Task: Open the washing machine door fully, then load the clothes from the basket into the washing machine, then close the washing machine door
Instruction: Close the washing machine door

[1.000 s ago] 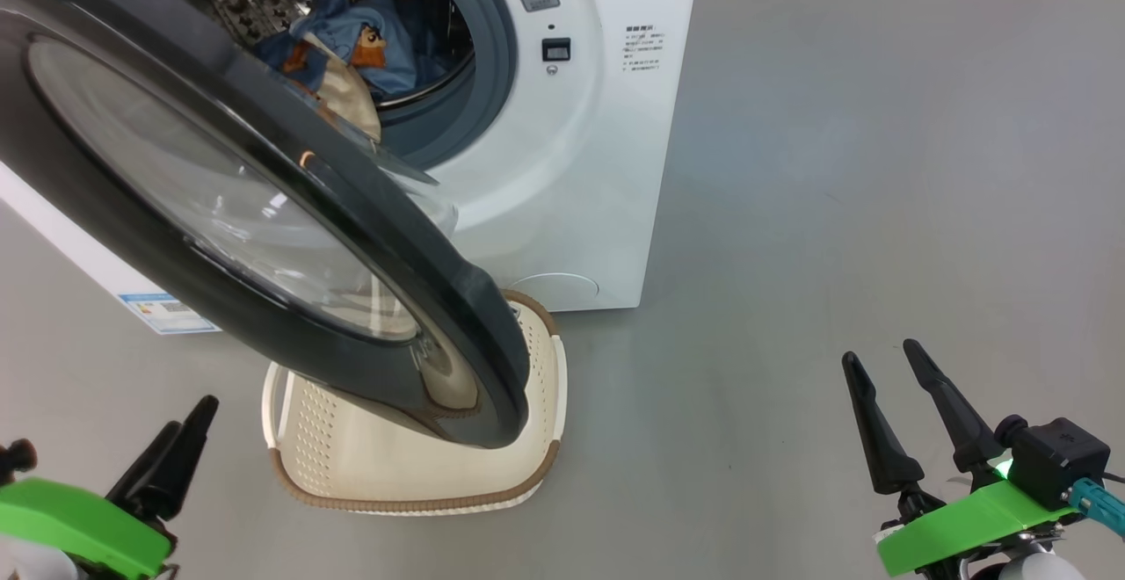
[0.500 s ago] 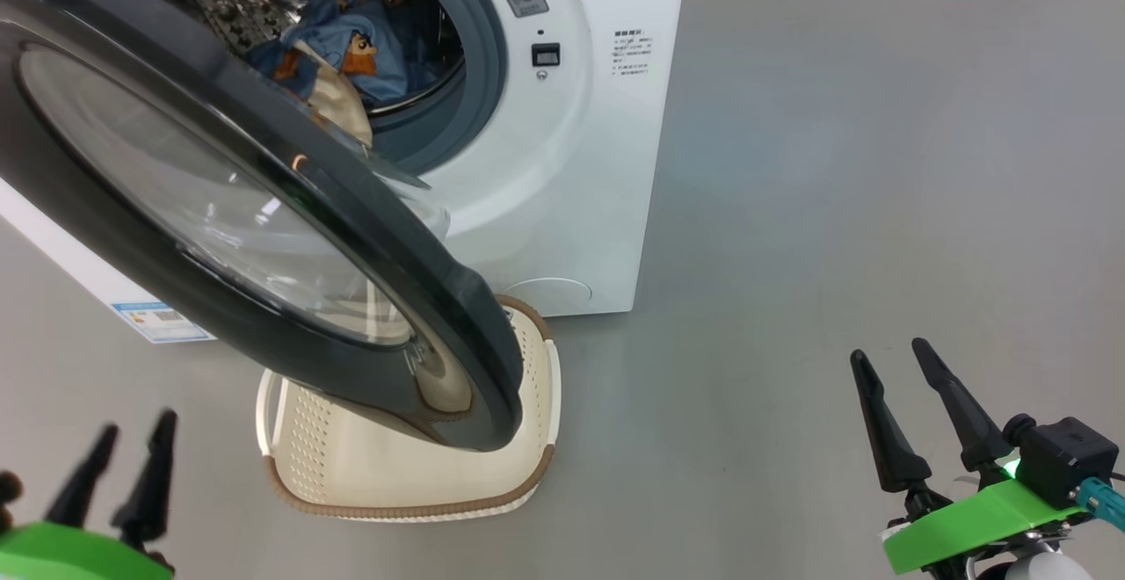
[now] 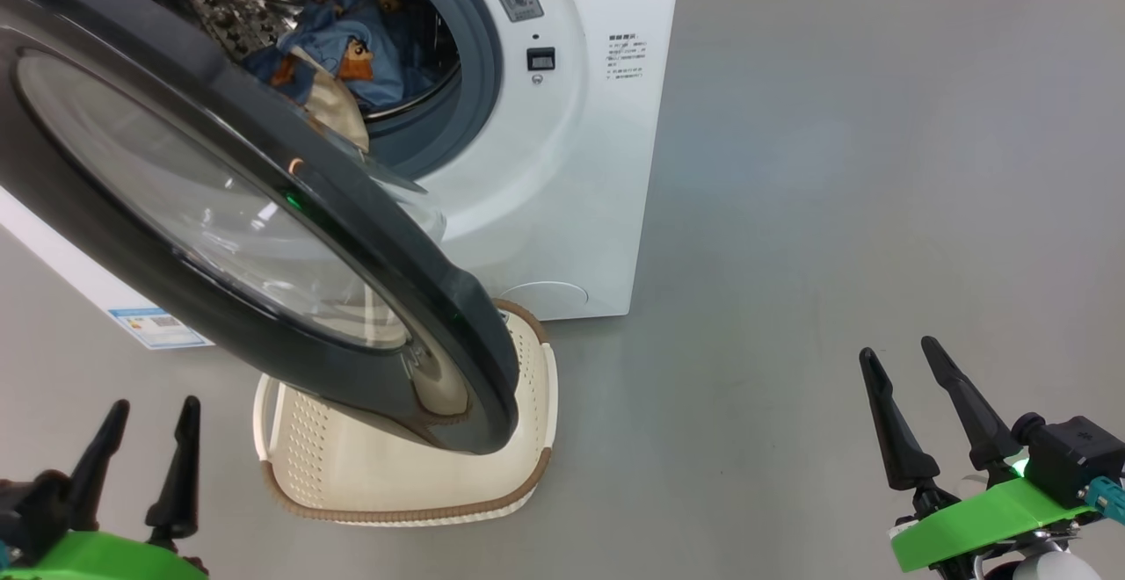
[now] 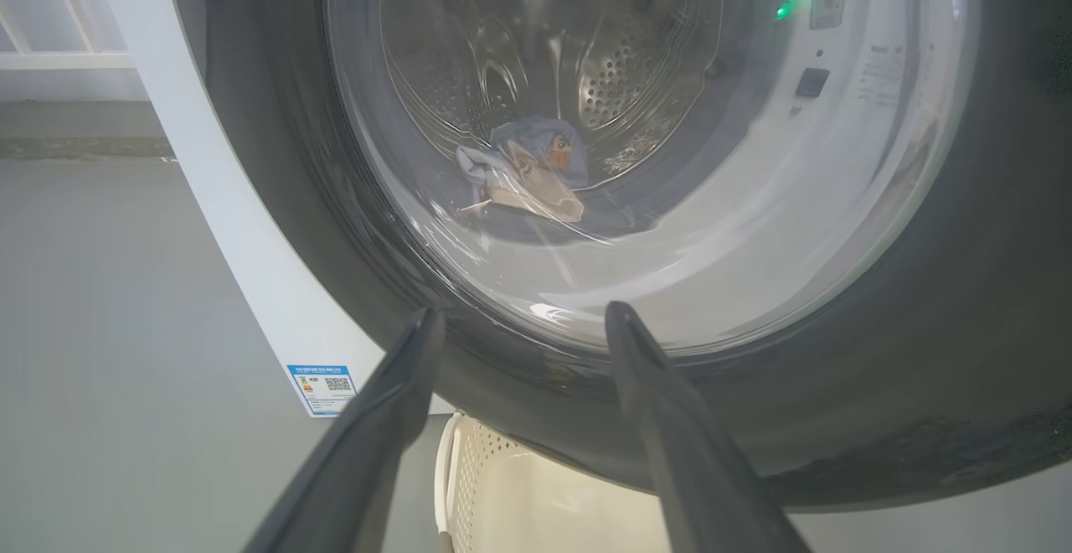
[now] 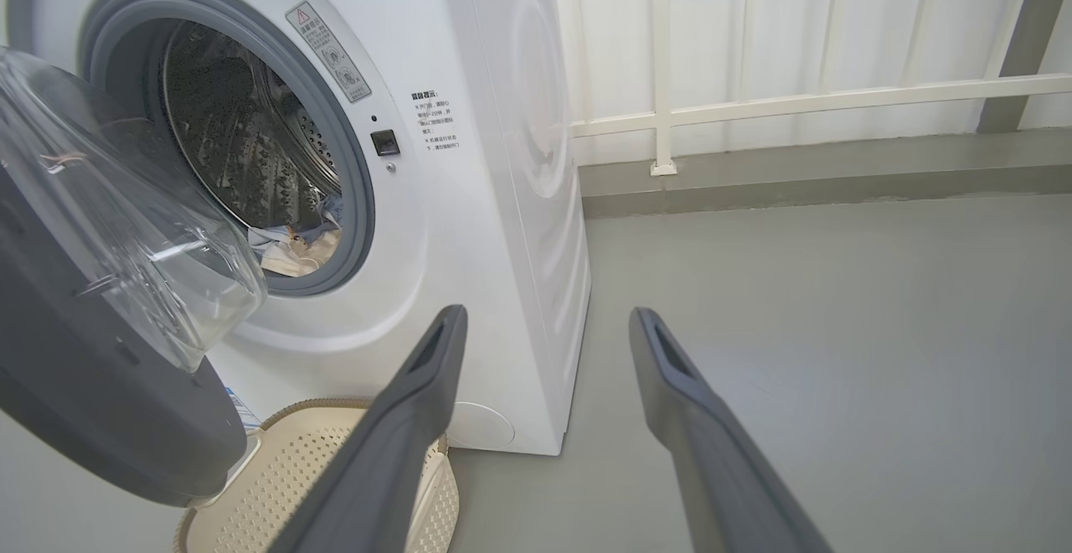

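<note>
The washing machine [image 3: 562, 176] stands with its door [image 3: 369, 237] swung partly open, hanging over the basket [image 3: 395, 474] on the floor. The clothes [image 3: 352, 44], blue printed pieces and a beige one, lie in the drum; they also show through the door glass [image 4: 528, 167]. What shows of the basket is bare inside. My left gripper [image 3: 154, 404] is open, low at the left, its fingers pointing at the door's outer face [image 4: 921, 385] without touching it. My right gripper [image 3: 896, 347] is open and holds nothing, well to the right of the machine [image 5: 469, 226].
Grey floor stretches wide to the right of the machine. A white railing [image 5: 754, 109] and wall run behind it. A blue label sticker [image 4: 322, 385] marks the machine's lower left corner. The basket [image 5: 335, 452] sits close against the machine's front.
My left gripper has turned, so its two fingers now show side by side, and has shifted slightly. The head camera drifted a little. Door and right gripper keep their places.
</note>
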